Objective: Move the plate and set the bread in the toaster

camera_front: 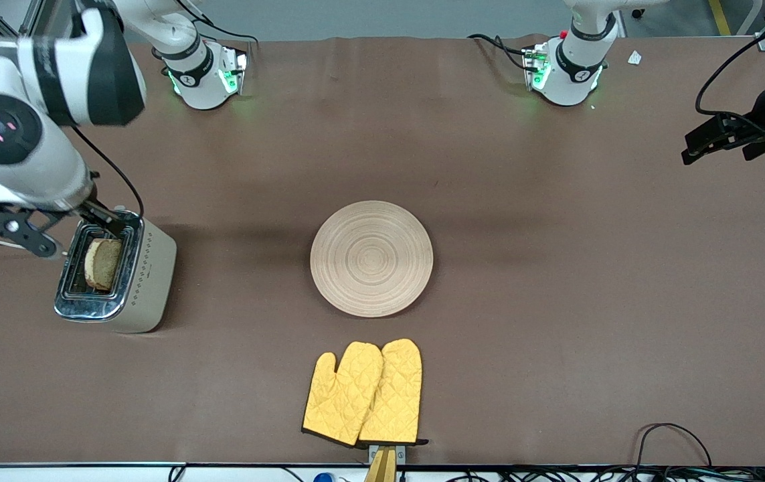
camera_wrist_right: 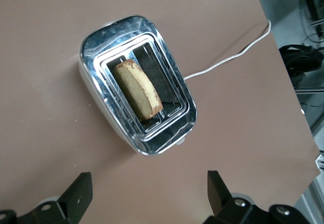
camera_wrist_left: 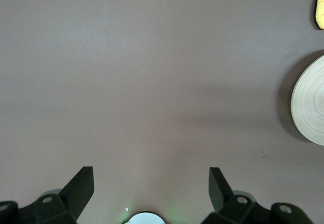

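The toaster (camera_front: 129, 281) stands at the right arm's end of the table, its chrome top (camera_wrist_right: 136, 105) facing up. The bread (camera_front: 102, 263) stands upright in one slot, and its top edge (camera_wrist_right: 137, 89) pokes out. My right gripper (camera_front: 77, 231) is raised high, well clear of the toaster. It is open (camera_wrist_right: 149, 183) and holds nothing. The round wooden plate (camera_front: 371, 258) lies bare at the table's middle. My left gripper (camera_front: 710, 140) waits raised over the left arm's end of the table, open (camera_wrist_left: 151, 178) and empty, with the plate's rim (camera_wrist_left: 311, 105) at the picture's edge.
A pair of yellow oven mitts (camera_front: 365, 393) lies nearer to the front camera than the plate, by the table's edge; a corner of the mitts (camera_wrist_left: 320, 6) shows in the left wrist view. The toaster's white cord (camera_wrist_right: 228, 59) runs off the table's end.
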Available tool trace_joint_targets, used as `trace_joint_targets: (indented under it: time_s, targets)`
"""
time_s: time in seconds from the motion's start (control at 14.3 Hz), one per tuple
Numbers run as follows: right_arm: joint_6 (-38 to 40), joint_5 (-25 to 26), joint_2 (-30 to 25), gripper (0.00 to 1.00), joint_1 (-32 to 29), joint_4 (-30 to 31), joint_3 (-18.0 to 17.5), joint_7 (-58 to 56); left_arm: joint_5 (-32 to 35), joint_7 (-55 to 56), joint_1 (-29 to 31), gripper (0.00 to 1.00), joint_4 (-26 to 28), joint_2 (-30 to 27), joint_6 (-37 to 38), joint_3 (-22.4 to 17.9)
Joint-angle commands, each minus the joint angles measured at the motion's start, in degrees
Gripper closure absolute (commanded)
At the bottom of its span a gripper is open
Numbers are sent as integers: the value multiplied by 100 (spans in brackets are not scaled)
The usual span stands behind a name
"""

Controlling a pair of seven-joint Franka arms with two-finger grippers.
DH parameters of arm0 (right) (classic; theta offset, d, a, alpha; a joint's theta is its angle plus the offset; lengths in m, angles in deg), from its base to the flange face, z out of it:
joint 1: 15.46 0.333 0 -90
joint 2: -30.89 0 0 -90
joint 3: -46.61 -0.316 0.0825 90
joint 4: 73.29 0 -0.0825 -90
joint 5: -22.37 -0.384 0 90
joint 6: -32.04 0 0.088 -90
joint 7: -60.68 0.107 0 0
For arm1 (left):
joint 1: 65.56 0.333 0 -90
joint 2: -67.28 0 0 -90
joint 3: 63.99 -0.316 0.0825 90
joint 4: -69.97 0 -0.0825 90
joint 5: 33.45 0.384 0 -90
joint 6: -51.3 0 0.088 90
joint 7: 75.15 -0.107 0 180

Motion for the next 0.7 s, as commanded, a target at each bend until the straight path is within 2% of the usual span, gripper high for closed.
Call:
trace_joint_targets:
  time_s: [0.0,0.14,0.28,0.63]
  targets:
    - [-52,-332,-618,0,-101,343,-87,-544,12,15,34,0,14,-120,24,27]
    - [-69,-446,-882,0,-258,343,-70,-1255,12,24,34,0,14,-155,50,27]
    - [-148,-893,-1102,0,-600,309,-69,-2090,12,33,25,0,14,-155,50,27]
    - [-359,-1562,-1191,0,-1058,264,141,-3673,83,7,34,0,5,-138,42,27]
